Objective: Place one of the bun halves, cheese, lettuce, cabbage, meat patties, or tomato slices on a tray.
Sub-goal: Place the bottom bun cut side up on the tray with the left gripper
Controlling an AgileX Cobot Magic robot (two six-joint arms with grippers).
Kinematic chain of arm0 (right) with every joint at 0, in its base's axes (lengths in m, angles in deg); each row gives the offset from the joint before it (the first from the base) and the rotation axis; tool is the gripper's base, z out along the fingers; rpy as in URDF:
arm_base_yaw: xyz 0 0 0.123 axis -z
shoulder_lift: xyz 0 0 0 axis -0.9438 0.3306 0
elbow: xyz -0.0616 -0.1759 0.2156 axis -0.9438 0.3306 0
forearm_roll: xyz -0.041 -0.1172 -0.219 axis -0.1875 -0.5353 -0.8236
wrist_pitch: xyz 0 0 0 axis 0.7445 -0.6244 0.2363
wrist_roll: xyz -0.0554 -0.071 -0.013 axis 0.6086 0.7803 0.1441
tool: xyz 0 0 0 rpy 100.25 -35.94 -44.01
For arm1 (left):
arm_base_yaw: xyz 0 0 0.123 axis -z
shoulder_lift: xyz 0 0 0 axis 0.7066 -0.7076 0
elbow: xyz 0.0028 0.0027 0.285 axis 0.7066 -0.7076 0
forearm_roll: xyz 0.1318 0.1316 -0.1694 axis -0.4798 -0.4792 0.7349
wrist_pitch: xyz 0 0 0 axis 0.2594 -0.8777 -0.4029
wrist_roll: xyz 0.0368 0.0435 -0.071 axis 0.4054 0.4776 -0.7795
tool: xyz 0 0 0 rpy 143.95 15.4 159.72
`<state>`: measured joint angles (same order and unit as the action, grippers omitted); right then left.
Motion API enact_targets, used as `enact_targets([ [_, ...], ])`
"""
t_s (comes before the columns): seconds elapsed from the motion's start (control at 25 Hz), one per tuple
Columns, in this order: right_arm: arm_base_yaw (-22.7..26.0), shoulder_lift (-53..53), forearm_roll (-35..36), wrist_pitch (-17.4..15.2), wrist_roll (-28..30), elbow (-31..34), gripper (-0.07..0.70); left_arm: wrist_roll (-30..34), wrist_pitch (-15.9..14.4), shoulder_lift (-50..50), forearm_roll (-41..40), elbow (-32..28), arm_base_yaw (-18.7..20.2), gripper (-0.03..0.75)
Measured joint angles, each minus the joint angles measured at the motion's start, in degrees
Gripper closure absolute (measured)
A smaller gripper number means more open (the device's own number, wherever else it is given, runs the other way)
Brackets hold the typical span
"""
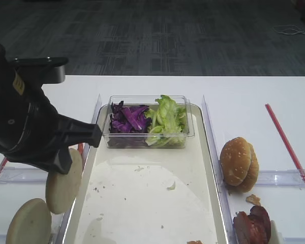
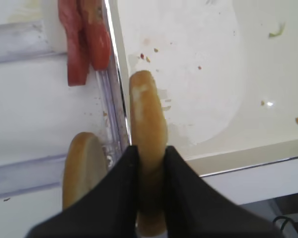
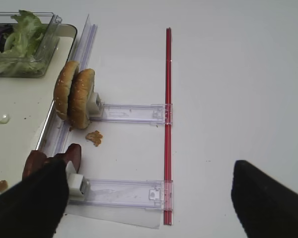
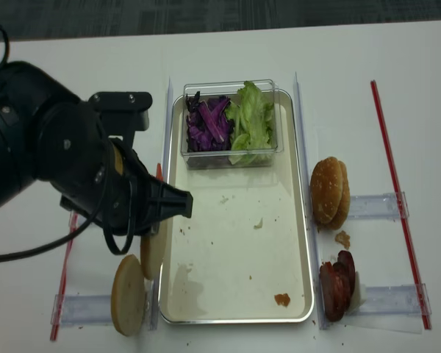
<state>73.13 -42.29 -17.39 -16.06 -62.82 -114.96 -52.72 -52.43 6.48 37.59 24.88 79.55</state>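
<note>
My left gripper (image 2: pixel 150 148) is shut on a pale cream bun half (image 2: pixel 148 109), held on edge over the left rim of the long cream tray (image 1: pixel 142 203). The same bun half (image 1: pixel 63 185) hangs under the black left arm. A second pale bun half (image 1: pixel 29 223) stands in its holder to the left. Red tomato slices (image 2: pixel 84 39) stand just outside the rim. Purple cabbage (image 1: pixel 128 118) and green lettuce (image 1: pixel 166 119) fill a clear box at the tray's far end. Meat patties (image 1: pixel 254 223) stand to the right. My right gripper (image 3: pixel 149 198) is open over bare table. No cheese is in view.
Two sesame-seeded buns (image 1: pixel 239 163) stand on edge right of the tray. Clear plastic holders (image 3: pixel 129 113) run out to a red strip (image 3: pixel 168 124). Crumbs and greasy smears mark the tray floor (image 4: pixel 235 243). The table's far edge meets dark carpet.
</note>
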Motion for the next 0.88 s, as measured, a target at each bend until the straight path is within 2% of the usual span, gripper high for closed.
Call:
enact_targets([
  [0.2, 0.00, 0.00, 0.00, 0.00, 0.00, 0.00, -0.062, 5.61, 4.90, 0.00, 7.46, -0.48, -1.21, 0.620],
  [0.4, 0.00, 0.00, 0.00, 0.00, 0.00, 0.00, -0.062, 10.74, 6.49, 0.00, 13.86, -0.61, -3.87, 0.620],
  [0.6, 0.00, 0.00, 0.00, 0.00, 0.00, 0.00, -0.062, 21.58, 8.74, 0.00, 26.02, -0.61, -7.04, 0.620],
  [0.88, 0.00, 0.00, 0.00, 0.00, 0.00, 0.00, -0.062, 28.43, 8.80, 0.00, 33.98, -0.61, -9.36, 0.620],
])
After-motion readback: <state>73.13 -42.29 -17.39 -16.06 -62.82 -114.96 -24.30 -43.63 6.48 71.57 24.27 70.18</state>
